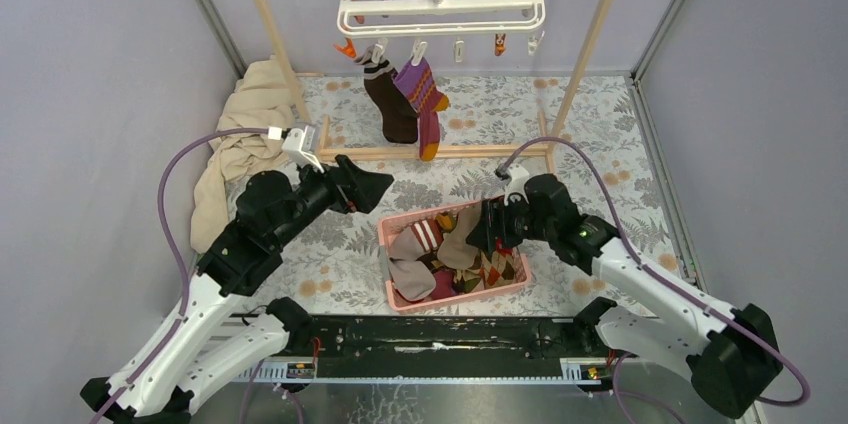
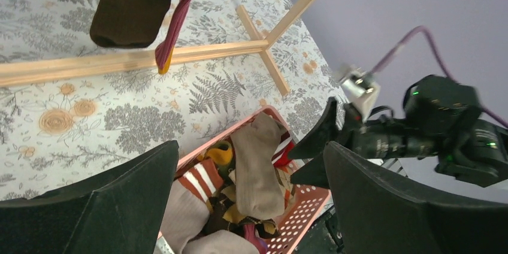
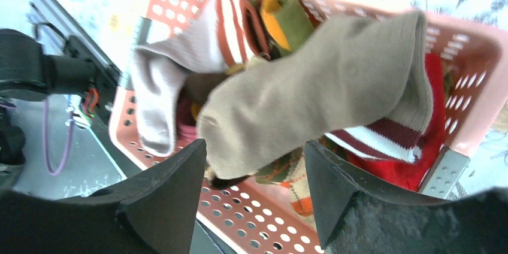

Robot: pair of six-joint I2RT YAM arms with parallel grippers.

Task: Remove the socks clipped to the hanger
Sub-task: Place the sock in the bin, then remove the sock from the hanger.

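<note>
The white hanger (image 1: 440, 4) hangs from the rail at the back. Two socks stay clipped to it: a brown sock (image 1: 388, 102) with a striped cuff and a magenta-olive sock (image 1: 426, 104); the left wrist view shows their lower ends, brown (image 2: 135, 2) and magenta (image 2: 174, 32). My left gripper (image 1: 375, 184) is open and empty, left of the pink basket (image 1: 460, 295) and below the hanging socks. My right gripper (image 1: 487, 229) (image 3: 254, 146) hovers over the basket's right side, jaws apart. A beige sock (image 3: 323, 98) lies loose on the sock pile just beyond its fingertips.
The basket (image 2: 305, 206) holds several mixed socks, striped, argyle and red. A wooden rail frame (image 1: 275, 34) stands around the hanger, its base bar (image 1: 460, 152) on the table. A beige cloth heap (image 1: 235, 144) lies at the left. Empty clips (image 1: 459, 49) dangle from the hanger.
</note>
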